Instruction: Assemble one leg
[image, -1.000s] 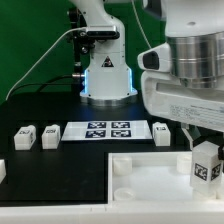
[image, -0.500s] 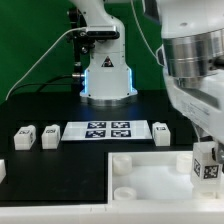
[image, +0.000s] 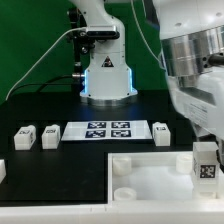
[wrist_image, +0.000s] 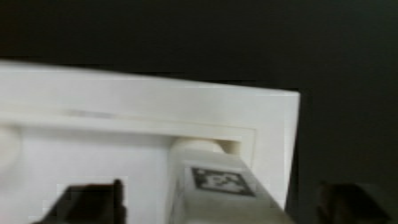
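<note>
Leg sits between parted fingers of the gripper, touching neither.

Five legs, one white tray, one marker board

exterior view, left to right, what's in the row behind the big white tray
small white plastic cube leg with a marker tag → second such cube leg → thin flat white marker board with four tags → third cube leg
</note>
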